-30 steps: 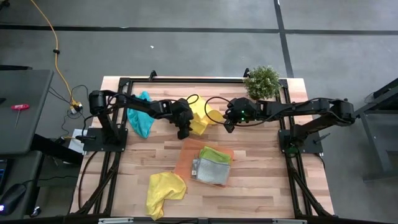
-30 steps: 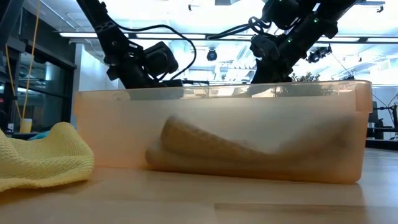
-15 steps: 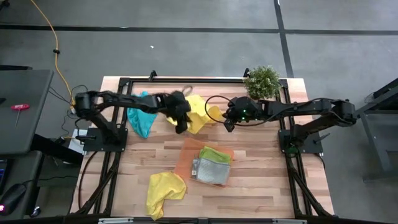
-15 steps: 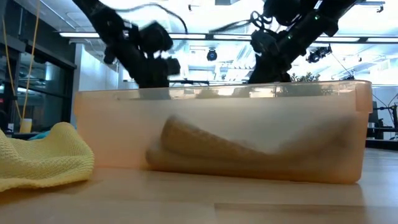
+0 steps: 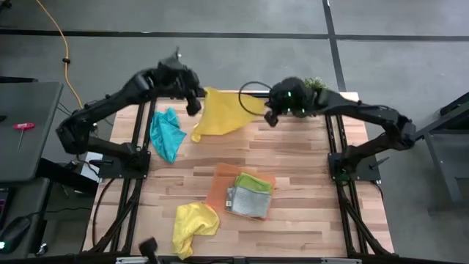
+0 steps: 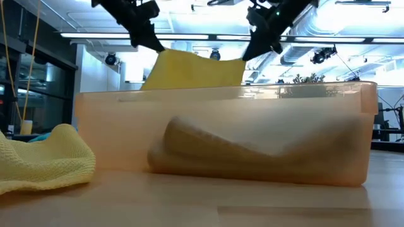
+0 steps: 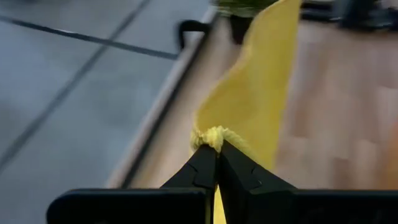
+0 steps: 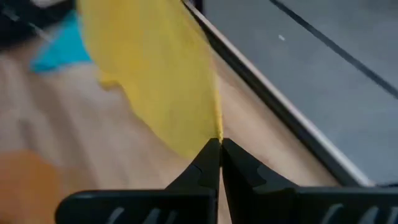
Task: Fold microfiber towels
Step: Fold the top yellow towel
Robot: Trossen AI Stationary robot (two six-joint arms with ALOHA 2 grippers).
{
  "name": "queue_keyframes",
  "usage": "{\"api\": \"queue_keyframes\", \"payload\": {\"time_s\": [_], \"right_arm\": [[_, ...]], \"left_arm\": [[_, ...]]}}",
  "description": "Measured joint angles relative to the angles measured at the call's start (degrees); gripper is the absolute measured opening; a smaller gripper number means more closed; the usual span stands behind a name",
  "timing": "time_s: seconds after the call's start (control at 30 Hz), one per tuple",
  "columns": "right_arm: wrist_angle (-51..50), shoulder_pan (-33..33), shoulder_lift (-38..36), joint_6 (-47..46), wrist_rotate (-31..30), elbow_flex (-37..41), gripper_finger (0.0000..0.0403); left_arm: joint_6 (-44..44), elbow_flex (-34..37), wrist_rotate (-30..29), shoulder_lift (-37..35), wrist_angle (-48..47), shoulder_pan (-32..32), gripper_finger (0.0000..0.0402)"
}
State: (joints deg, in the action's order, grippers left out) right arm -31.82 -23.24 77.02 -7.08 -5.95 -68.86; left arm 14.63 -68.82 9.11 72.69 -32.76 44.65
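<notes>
Together left hand and right hand pinch yellow towel.

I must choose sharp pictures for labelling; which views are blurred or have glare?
Right wrist view: the yellow towel and table are smeared by motion, while the right hand stays sharp. Left wrist view: background soft, left hand clear. Low view: bright ceiling lights glare behind the orange tray. High view: mostly sharp.
</notes>
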Motion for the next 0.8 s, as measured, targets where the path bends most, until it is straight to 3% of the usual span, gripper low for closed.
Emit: {"api": "queue_keyframes", "payload": {"time_s": [0.17, 0.33, 0.53, 0.8], "right_arm": [[-6.20, -7.68, 6.01, 10.21, 0.32, -9.13, 0.0000], [-8.39, -13.07, 11.45, 16.73, -0.16, -22.22, 0.0000], [-16.54, -15.42, 15.73, 20.49, -2.11, -36.34, 0.0000], [-25.24, -9.87, 16.05, 21.54, -6.45, -38.17, 0.0000]], "left_arm": [[5.87, -8.63, -3.75, 5.51, -3.21, 7.10, 0.0000], [9.27, -21.52, -4.46, 14.43, -9.56, 13.22, 0.0000], [14.05, -35.27, -7.23, 19.95, -15.72, 14.70, 0.0000], [11.73, -35.05, -7.71, 16.62, -25.03, 8.96, 0.0000]]}}
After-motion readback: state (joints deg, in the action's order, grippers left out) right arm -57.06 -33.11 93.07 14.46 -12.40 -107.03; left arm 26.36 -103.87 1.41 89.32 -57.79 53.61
